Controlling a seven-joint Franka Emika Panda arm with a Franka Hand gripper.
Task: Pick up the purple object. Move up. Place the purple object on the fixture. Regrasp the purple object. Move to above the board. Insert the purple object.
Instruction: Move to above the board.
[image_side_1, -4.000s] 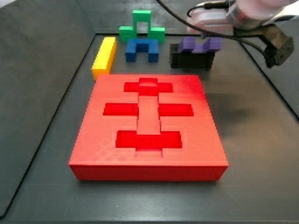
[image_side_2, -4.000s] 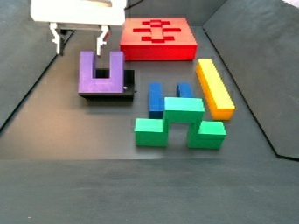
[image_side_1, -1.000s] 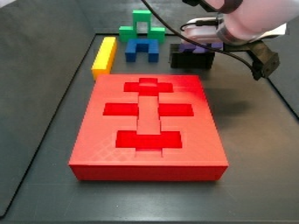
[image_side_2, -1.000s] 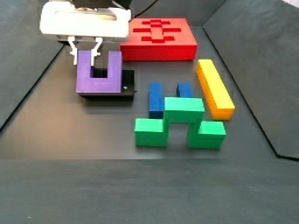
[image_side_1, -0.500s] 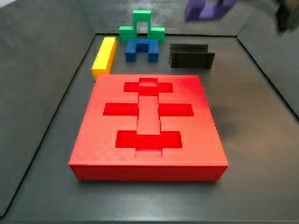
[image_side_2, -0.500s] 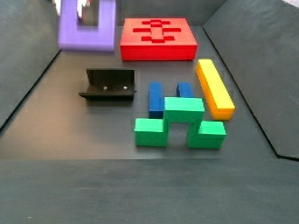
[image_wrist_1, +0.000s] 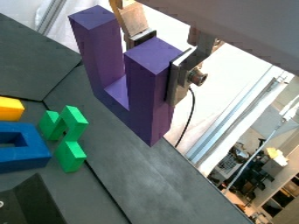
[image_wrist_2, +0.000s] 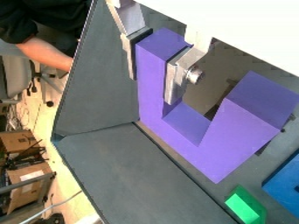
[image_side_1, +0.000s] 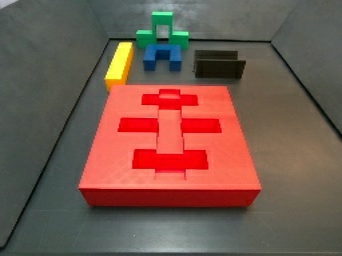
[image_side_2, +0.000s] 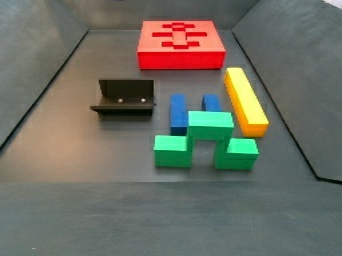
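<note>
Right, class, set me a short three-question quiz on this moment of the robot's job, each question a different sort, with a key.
1. True or false: the fixture has the purple object resting on it.
2. Multiple choice: in both wrist views the claw grips the purple object by (a) one prong, (b) its base, (c) both prongs.
3. Fill in: in both side views the claw is ____ of the picture.

Key: 1 false, the fixture is empty; 2 a; 3 out.
</note>
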